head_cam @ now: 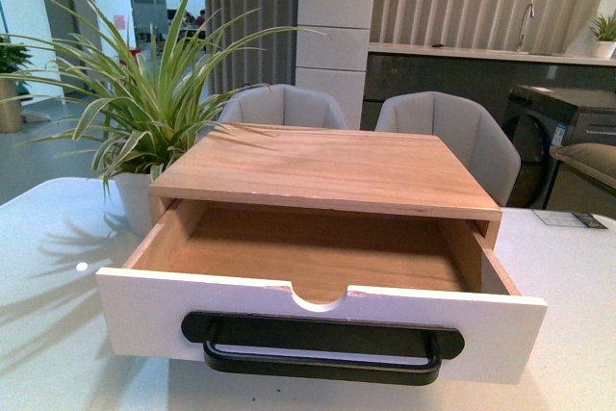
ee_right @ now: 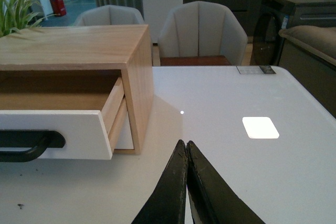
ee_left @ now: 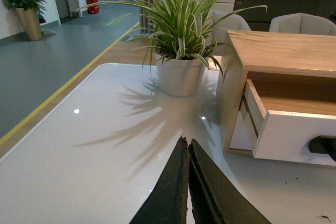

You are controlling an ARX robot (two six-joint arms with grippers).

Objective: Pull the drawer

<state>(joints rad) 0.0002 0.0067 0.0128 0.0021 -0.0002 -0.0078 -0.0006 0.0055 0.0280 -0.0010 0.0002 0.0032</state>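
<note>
Both claws pressed closed, empty: left claw (ee_left: 187, 153), right claw (ee_right: 186, 153), low over table (head_cam: 38, 267). Drawer (head_cam: 318, 320) well out, centre near. I risk pulling it out, tipping box (head_cam: 327, 170).

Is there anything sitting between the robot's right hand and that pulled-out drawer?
No. In the right wrist view, only bare white table separates the closed right hand from the open drawer, apart from a few tiny dark specks.
</note>
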